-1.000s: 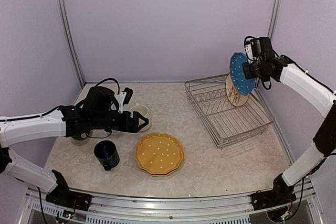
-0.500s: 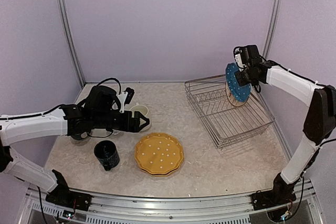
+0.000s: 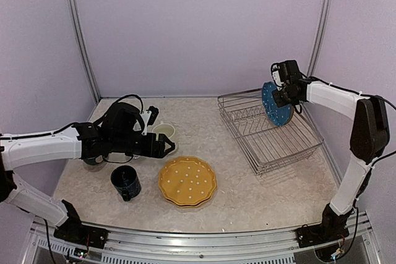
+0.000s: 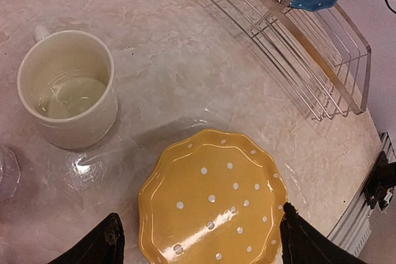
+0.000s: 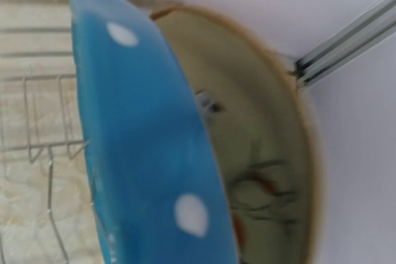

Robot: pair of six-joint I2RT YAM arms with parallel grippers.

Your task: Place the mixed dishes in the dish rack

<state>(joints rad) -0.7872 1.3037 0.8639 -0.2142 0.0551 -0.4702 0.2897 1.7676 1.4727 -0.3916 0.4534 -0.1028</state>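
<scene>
At rack (image 3: 279, 144), right gripper (image 3: 284, 93) clamps blue plate (image 3: 276, 104), cream plate (image 5: 260, 153) behind, wrist-view only

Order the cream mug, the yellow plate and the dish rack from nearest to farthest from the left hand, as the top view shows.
1. Cream mug, just beyond the left hand.
2. Yellow plate, towards the bases.
3. Dish rack, far right.

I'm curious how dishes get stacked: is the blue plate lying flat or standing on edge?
On edge: the blue plate stands nearly upright in the dish rack, right beside the cream plate.
</scene>
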